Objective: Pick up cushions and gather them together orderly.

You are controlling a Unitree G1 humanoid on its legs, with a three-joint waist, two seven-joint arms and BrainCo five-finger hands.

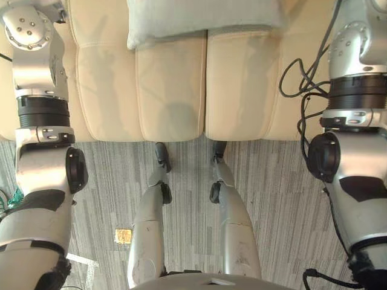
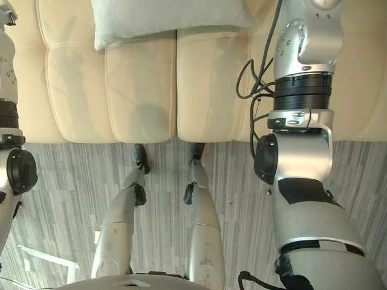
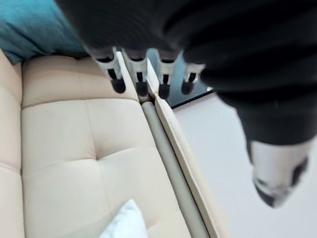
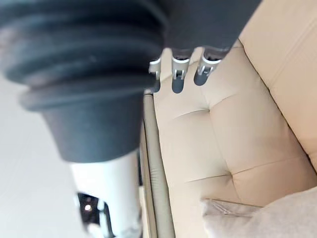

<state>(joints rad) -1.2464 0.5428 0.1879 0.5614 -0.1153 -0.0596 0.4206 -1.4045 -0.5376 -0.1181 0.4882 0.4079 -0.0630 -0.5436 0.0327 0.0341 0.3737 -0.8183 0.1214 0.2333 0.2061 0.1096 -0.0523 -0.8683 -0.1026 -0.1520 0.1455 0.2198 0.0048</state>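
Cream leather sofa [image 1: 169, 90]: tufted seat panels run across the upper half of the head views, above a grey striped carpet [image 1: 284, 199].
Left arm [image 1: 41, 78]: stretched forward over the sofa's left seat, passing out of the top of the left eye view.
Left hand [image 3: 148, 54]: held above the sofa's back edge. Its dark-tipped fingers [image 3: 141, 79] sit in a relaxed row, not clenched, with the thumb [image 3: 277, 173] well apart from them. Nothing is grasped.
Right arm [image 2: 302, 66]: stretched forward over the sofa's right seat, in the same pose as the left.
Right hand [image 4: 188, 29]: held near the sofa's backrest. The fingers [image 4: 178, 74] are loose and the thumb [image 4: 106, 198] is apart from them. It holds nothing.
Pale grey cushion [image 1: 199, 18]: one, propped against the sofa's back between the two arms. It straddles the seam between two seat panels and touches neither hand.
Teal cushion [image 3: 34, 25]: one, resting against the sofa, beyond the left hand's fingers and apart from them.
White cushion corner [image 3: 126, 220]: one, against the backrest in the left wrist view. I cannot tell whether it belongs to the pale grey cushion.
Grey-beige cushion corner [image 4: 267, 218]: one, against the backrest in the right wrist view, well apart from the right hand. Again I cannot tell whether it is a separate cushion.
Count: two cushions for certain, and two hands, both free.
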